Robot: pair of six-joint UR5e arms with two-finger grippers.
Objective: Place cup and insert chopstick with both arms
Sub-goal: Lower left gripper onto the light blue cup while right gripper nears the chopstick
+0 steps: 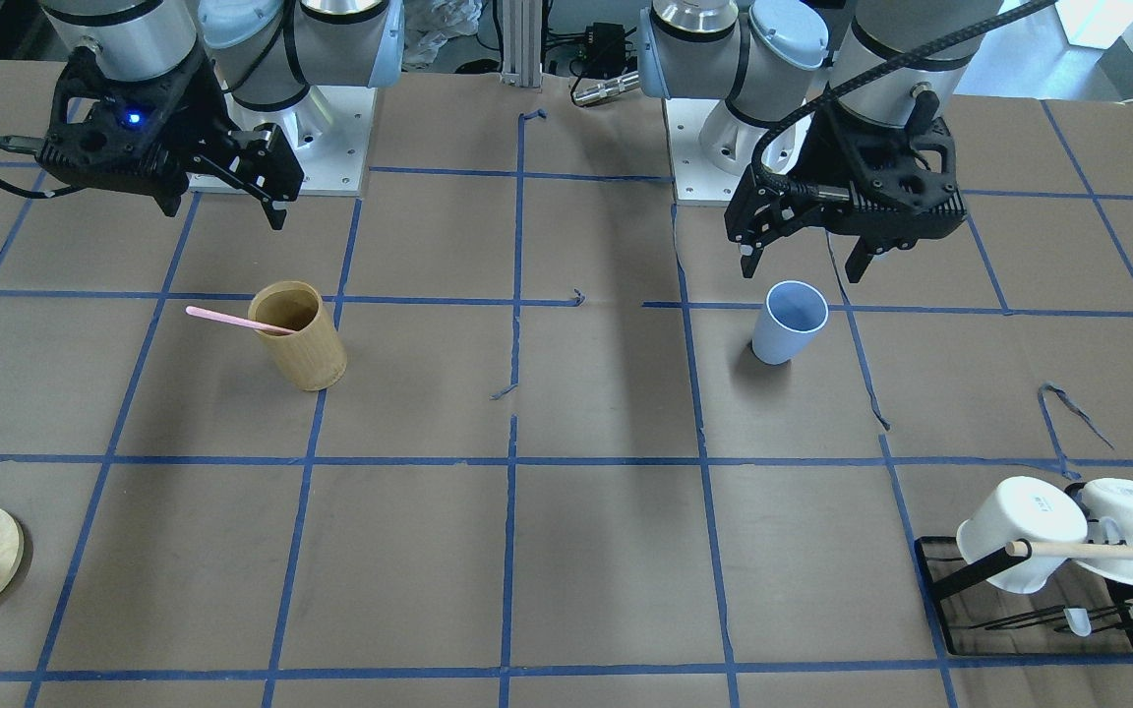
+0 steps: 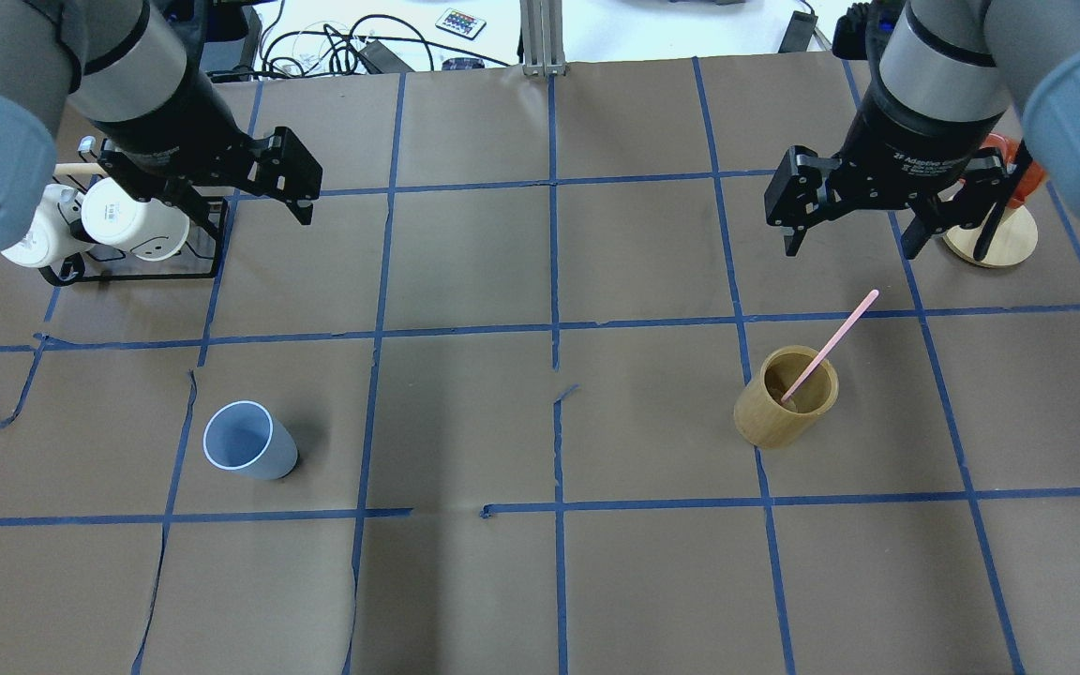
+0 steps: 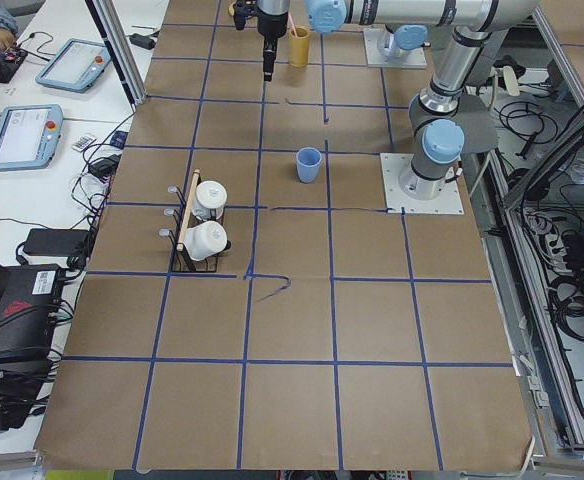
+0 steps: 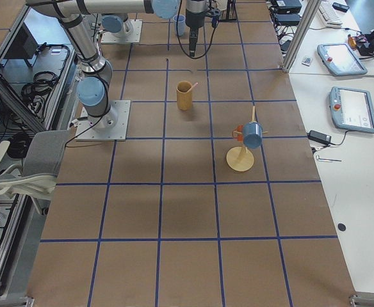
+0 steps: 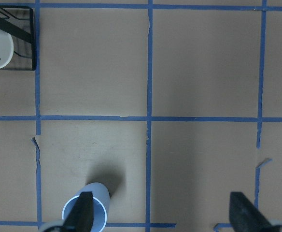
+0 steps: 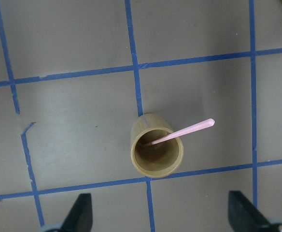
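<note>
1. At the far left of the overhead view, a black mug rack (image 2: 127,277) carrying two white mugs (image 2: 132,220) is noted. It is well apart from the cup, so no trouble is expected from it.
2. The left gripper (image 1: 802,264) is held high above the table with its jaws spread wide, and nothing is gripped.
3. The cup (image 2: 249,441) is seen upright on the brown paper, mouth up and untouched. The opening step is judged to be in hand, since the cup has not yet been picked up. For the next move, the left gripper would have to be lowered until the cup's wall is taken between its fingers.
4. The right gripper (image 2: 849,246) is likewise held high, fully open and empty.
5. The chopstick (image 2: 831,347) is found leaning in the bamboo holder (image 2: 784,403), its lower end inside and its upper end jutting out past the rim. A pinch on that free end is called for. The holder's rim is judged the likeliest thing to be knocked.
6. A round wooden stand (image 2: 995,239) is seen near the right gripper, so care there is advised.
</note>
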